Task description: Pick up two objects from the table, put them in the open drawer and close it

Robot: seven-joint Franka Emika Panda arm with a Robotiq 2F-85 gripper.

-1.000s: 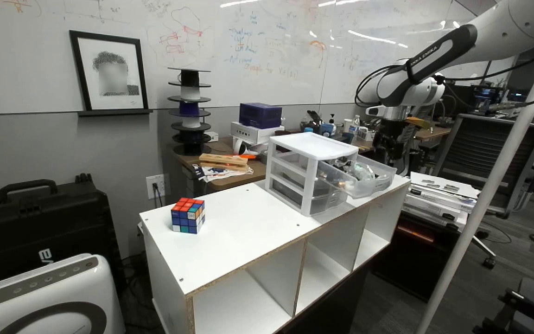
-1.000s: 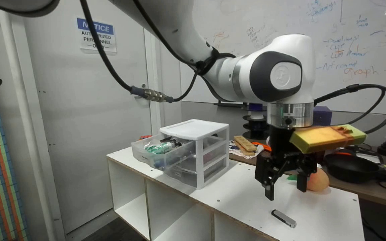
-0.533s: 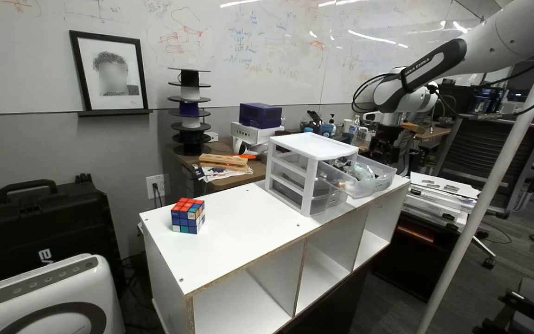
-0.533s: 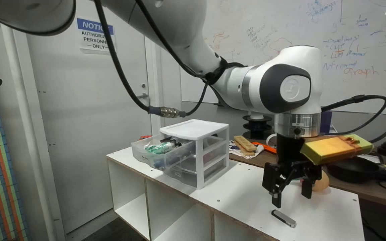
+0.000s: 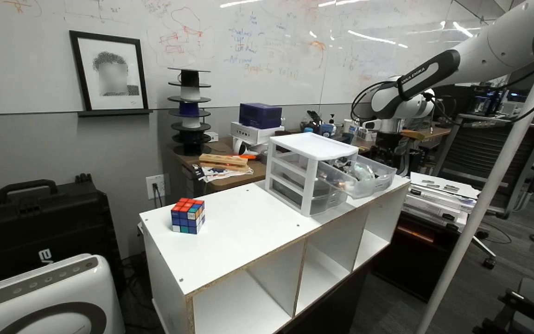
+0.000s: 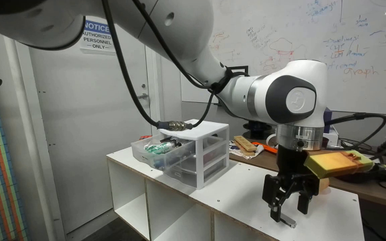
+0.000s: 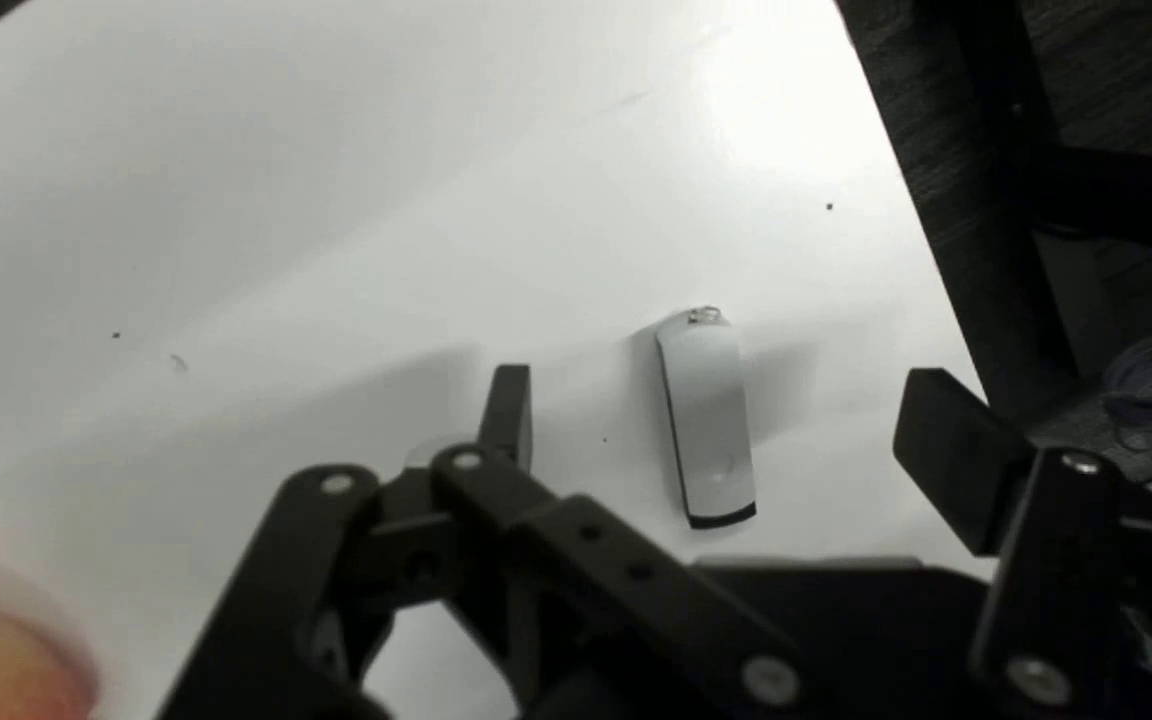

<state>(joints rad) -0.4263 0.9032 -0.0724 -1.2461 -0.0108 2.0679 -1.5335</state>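
Note:
A silver USB stick with a black end [image 7: 711, 420] lies on the white table [image 6: 240, 201]; it also shows in an exterior view [image 6: 289, 221]. My gripper [image 6: 289, 211] is open and low over it, one finger covering part of the stick there. In the wrist view the open fingers stand on either side of the stick, apart from it. An orange-yellow peach [image 7: 1, 665] sits beside them, mostly hidden behind my gripper in an exterior view [image 6: 324, 183]. A Rubik's cube [image 5: 187, 215] stands at the table's other end. The top clear drawer [image 6: 142, 155] is pulled open and holds wrapped items; it also shows there [image 5: 373, 188].
The white-framed drawer chest [image 6: 199, 129] stands between the cube and my gripper. A yellow block [image 6: 338, 164] is fixed beside my wrist. A wooden desk with boards [image 6: 245, 143] runs behind the table. A white pole [image 5: 485, 204] stands in front in an exterior view.
My gripper has come down over the USB stick. It has stayed open. The stick, drawer and cube have not moved.

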